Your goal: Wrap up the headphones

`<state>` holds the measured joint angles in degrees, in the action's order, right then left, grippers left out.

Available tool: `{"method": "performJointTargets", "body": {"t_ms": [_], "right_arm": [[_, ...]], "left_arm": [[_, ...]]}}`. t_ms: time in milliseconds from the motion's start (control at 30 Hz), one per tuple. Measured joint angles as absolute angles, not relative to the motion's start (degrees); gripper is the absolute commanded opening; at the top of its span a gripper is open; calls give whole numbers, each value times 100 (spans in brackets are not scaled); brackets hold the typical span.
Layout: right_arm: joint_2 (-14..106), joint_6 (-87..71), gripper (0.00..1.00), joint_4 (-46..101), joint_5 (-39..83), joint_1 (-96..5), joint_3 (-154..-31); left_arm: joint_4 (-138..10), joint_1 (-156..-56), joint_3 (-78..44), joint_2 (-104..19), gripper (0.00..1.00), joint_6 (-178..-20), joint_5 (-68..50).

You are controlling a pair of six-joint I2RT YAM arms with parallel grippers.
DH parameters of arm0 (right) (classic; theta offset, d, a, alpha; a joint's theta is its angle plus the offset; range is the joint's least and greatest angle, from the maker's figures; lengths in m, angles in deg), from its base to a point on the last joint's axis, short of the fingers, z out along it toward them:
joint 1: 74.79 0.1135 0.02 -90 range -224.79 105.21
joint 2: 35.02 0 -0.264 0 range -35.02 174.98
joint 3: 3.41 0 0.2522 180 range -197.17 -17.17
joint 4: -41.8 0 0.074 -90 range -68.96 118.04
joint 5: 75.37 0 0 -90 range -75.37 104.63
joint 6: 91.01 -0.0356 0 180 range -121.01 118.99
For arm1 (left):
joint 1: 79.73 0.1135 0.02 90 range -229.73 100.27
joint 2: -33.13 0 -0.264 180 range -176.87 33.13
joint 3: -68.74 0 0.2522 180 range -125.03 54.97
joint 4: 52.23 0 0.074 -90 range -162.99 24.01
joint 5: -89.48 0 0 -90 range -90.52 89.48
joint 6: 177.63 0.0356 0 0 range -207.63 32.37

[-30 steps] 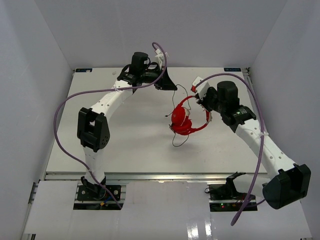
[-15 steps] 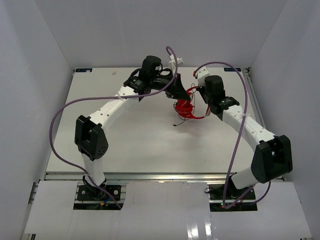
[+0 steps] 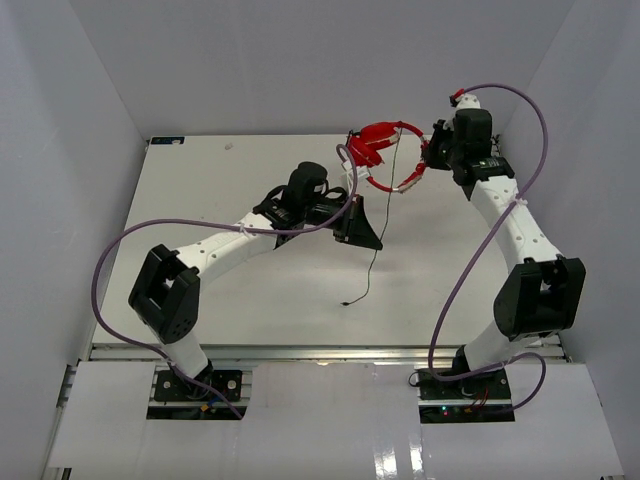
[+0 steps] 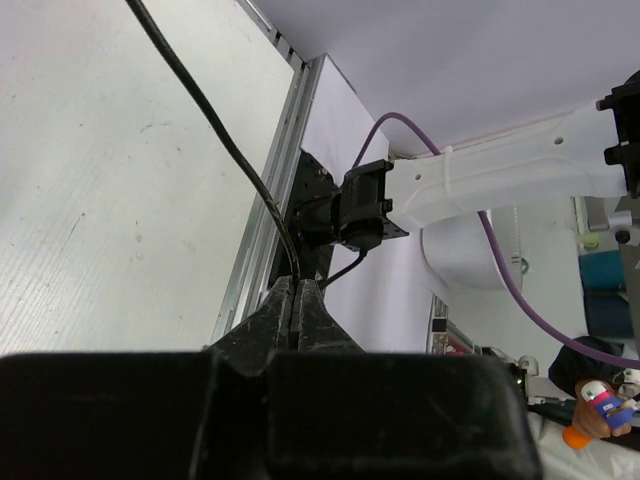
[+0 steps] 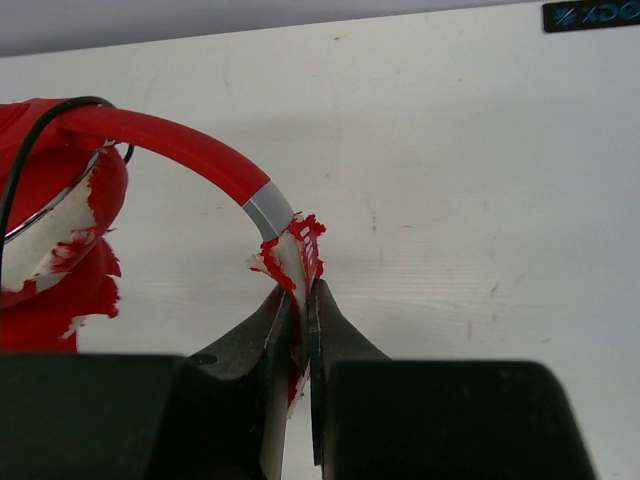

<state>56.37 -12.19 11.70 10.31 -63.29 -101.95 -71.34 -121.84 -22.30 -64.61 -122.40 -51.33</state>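
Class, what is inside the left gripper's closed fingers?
The headphones' cable runs into the left gripper and is pinched there. The stretch between its fingers is covered.

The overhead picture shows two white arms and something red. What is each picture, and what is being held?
These are two robot arms bolted to a white table, each ending in a two-finger gripper. The overhead picture comes from a fixed camera above; the other two come from small cameras on the wrists. The red thing is a pair of headphones. The right gripper is pinched shut on their worn headband. The left gripper is pinched shut on their thin black cable, which trails loose below. The purple cables are the robot's own.
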Motion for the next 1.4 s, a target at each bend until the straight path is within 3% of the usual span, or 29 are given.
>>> {"method": "performJointTargets", "body": {"t_ms": [267, 467, 767, 967, 1133, 1400], "right_arm": [[5704, -2581, 8, 1108, 3499, -7269, -10217], [5658, -3411, 8, 2184, 5663, -7879, -10002], [4943, -2284, 8, 2642, 7109, -8029, -9627], [4662, 414, 8, 1207, 6822, -7831, -10069], [4143, 2539, 8, 551, 5300, -7122, -9706], [3729, 3729, 8, 649, 3397, -6347, -8734]], "left_arm": [[-6307, -12176, -1697, -6513, 0, -12338, -5043], [-6084, -11964, -1672, -6926, 0, -12167, -5069], [-6136, -10951, -1658, -6899, 0, -11629, -5287], [-6576, -10492, -2330, -6974, 0, -11378, -5596], [-6956, -10319, -3024, -7176, 0, -11269, -5761], [-7346, -10317, -3220, -7336, 0, -11410, -5892]]}}
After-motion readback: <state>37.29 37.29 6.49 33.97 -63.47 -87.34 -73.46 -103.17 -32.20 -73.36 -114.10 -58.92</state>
